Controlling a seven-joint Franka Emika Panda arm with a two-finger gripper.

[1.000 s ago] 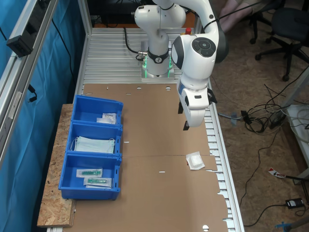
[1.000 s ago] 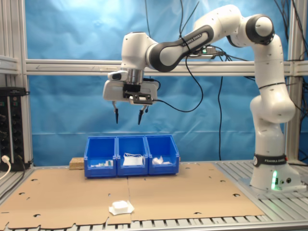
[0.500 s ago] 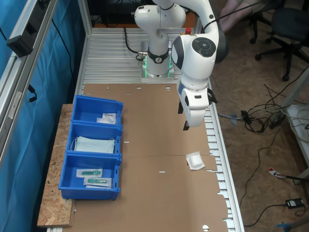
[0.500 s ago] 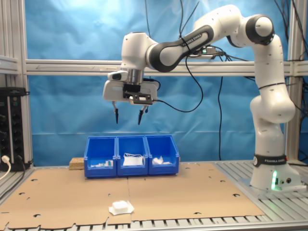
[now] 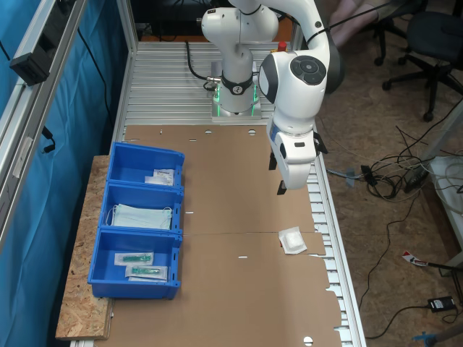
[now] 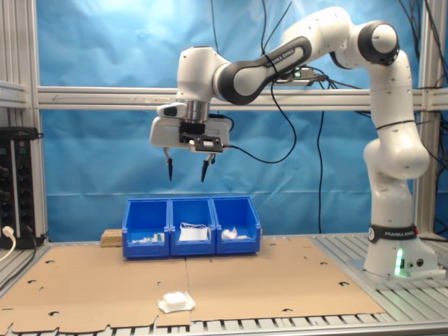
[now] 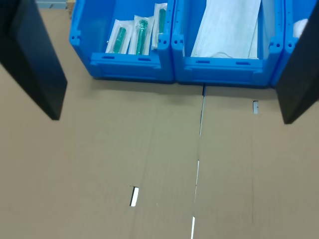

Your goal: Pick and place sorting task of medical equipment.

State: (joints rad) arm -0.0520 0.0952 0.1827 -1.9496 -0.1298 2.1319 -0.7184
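Note:
The medical equipment, a small white square packet (image 5: 292, 239), lies flat on the brown cardboard near the table's edge at the first exterior view's right. In the second exterior view the packet (image 6: 176, 302) is at the front of the cardboard. My gripper (image 5: 278, 178) hangs high above the table, open, with nothing between its fingers. It hovers above and slightly behind the packet in the second exterior view (image 6: 186, 173). In the wrist view the two dark fingers (image 7: 37, 64) frame bare cardboard.
Three blue bins stand in a row at the first exterior view's left. One bin (image 5: 116, 168) holds white packets, one (image 5: 110, 208) pale blue masks, one (image 5: 98, 254) clear packets with teal contents (image 7: 127, 37). The arm's base (image 5: 235, 101) is at the far end.
The gripper has drifted slightly toward the first exterior view's right. The packet has not moved.

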